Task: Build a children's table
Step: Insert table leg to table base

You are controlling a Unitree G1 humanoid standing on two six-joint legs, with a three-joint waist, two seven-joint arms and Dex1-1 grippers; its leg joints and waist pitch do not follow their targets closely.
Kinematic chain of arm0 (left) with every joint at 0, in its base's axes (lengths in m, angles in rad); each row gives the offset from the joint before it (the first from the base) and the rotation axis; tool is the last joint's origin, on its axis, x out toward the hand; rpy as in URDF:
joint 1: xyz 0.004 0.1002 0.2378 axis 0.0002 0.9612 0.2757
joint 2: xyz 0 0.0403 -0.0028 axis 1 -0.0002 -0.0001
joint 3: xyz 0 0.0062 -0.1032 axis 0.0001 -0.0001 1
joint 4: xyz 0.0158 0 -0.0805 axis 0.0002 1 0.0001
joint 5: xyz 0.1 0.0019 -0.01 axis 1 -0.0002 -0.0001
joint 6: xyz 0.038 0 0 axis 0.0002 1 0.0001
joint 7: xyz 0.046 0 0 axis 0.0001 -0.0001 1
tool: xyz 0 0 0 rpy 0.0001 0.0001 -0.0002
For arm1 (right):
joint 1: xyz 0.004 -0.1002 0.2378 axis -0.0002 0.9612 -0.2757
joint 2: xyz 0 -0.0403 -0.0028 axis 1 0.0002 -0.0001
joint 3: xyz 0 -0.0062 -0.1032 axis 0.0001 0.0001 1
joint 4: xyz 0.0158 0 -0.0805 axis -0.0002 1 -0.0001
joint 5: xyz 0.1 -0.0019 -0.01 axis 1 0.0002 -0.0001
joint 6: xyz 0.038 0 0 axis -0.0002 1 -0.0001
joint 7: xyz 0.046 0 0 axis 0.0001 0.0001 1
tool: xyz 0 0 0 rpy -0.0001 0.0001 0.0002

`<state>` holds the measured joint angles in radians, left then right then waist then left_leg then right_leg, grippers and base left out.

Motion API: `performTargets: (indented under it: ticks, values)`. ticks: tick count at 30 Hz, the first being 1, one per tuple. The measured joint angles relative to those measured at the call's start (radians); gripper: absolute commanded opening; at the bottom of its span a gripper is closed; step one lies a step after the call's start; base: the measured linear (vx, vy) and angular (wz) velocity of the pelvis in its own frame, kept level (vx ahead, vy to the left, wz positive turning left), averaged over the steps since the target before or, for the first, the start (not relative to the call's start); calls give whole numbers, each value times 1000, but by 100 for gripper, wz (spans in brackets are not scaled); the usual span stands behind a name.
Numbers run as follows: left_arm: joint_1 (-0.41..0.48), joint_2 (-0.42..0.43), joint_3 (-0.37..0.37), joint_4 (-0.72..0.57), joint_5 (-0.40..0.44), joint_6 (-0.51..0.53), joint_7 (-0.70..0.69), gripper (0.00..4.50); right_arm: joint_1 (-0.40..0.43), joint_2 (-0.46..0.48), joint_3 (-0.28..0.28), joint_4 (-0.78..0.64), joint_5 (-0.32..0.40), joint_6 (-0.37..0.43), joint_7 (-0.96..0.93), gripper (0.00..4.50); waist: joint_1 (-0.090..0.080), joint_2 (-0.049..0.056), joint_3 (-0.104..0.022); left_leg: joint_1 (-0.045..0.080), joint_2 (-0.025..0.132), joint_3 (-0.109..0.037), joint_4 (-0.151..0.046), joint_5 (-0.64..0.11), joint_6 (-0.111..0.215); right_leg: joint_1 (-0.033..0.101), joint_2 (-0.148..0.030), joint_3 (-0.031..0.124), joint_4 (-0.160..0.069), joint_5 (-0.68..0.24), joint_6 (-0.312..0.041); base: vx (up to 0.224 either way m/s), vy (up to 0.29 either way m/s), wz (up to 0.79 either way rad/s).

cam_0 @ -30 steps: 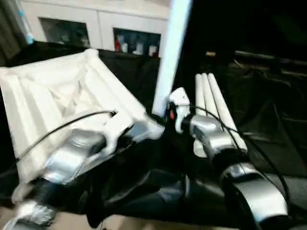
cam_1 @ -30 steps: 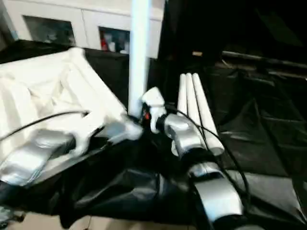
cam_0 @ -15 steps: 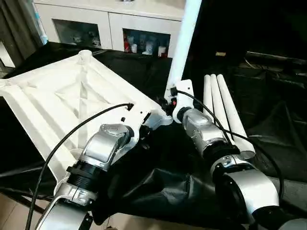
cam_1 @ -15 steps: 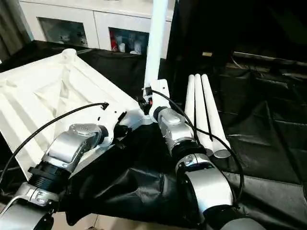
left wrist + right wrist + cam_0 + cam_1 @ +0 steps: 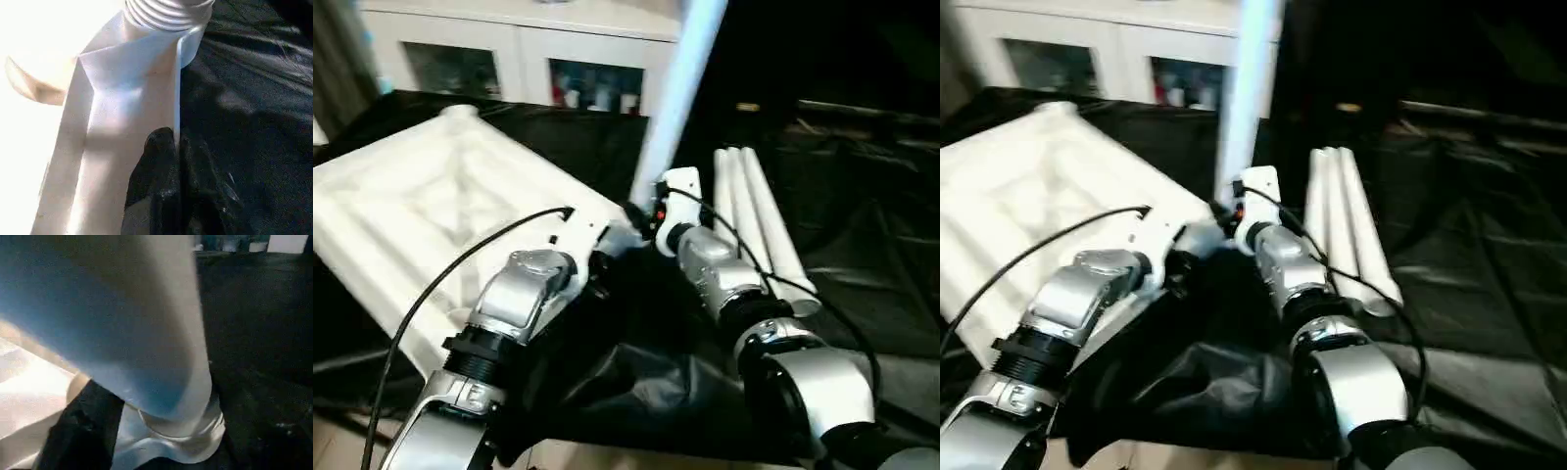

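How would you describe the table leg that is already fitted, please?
Find the upturned white tabletop on the black cloth. At its corner nearest the three loose legs, one leg stands upright in a socket. The others lie flat, side by side.

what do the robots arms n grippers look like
Both forearms are silver metallic cylinders with black ring joints. The left arm has a thin black cable looping over it; the right arm has one too, beside a small red mark. White wrist housings, black fingers.
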<state>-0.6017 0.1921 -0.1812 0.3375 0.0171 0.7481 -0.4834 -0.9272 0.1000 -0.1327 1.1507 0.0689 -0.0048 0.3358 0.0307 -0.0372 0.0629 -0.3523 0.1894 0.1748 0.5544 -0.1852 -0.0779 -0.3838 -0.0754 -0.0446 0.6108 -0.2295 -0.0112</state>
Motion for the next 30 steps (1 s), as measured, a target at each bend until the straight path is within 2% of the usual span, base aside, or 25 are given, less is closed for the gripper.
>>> performTargets:
  ticks: [2,4,6,8,13,15,18,20,23,24,28,30]
  values:
    - [0,5,-1,0,0,-8,-3,0,-5,2,-8,0,3,-1,22,334,1,0,0,0,0,0,-1,0,0,-1,0,0,0,0,0,0,0,0]
    - [0,10,-2,-2,0,-13,-7,0,-9,5,-17,0,7,-3,45,364,0,1,0,0,1,0,-2,0,0,-1,1,0,0,3,-5,0,0,0]
    - [0,16,-3,-7,0,-13,-12,0,-12,6,-18,0,13,-7,65,364,0,1,1,0,1,0,-2,1,-1,-2,2,1,0,3,-5,0,0,0]
    - [0,20,-5,-12,0,-13,-15,0,-12,7,-19,0,18,-12,66,395,0,1,1,0,2,0,-2,1,-1,-2,2,1,0,3,-5,0,0,0]
    - [1,28,-14,-20,4,-15,-18,0,-13,19,-35,4,31,-30,78,427,0,3,2,0,2,1,-2,1,-2,-5,3,1,0,3,-5,0,0,0]
    - [4,34,-18,-28,10,-15,-25,0,-15,20,-46,8,42,-30,93,388,-1,3,2,1,3,1,-2,1,-2,-5,3,1,0,3,-5,0,0,0]
    - [12,43,-24,-46,11,-15,-34,0,-16,16,-55,10,46,-30,106,389,-1,3,2,0,3,1,-2,1,-2,-6,4,0,0,3,-5,0,0,0]
    - [14,48,-29,-51,11,-15,-36,0,-16,15,-55,11,46,-30,114,354,0,3,2,0,4,1,-1,1,-1,-6,5,0,0,3,-5,0,0,0]
    - [17,66,-39,-61,12,-15,-53,0,-19,10,-55,17,43,-29,124,352,1,3,2,0,6,1,0,2,-1,-6,7,0,1,3,-5,0,0,0]
    - [22,75,-44,-69,13,-15,-59,0,-21,6,-55,25,43,-29,134,325,2,4,2,0,7,1,0,2,0,-6,7,0,2,3,-5,0,0,0]
    - [30,88,-49,-84,17,-15,-70,0,-26,-5,-55,37,37,-27,154,307,6,4,2,0,11,1,2,3,-4,-6,12,0,2,4,-7,0,0,0]
    - [35,96,-50,-90,17,-16,-77,0,-25,-11,-54,44,37,-25,166,283,8,4,2,0,14,1,3,3,-5,-6,15,0,3,5,-8,0,0,0]
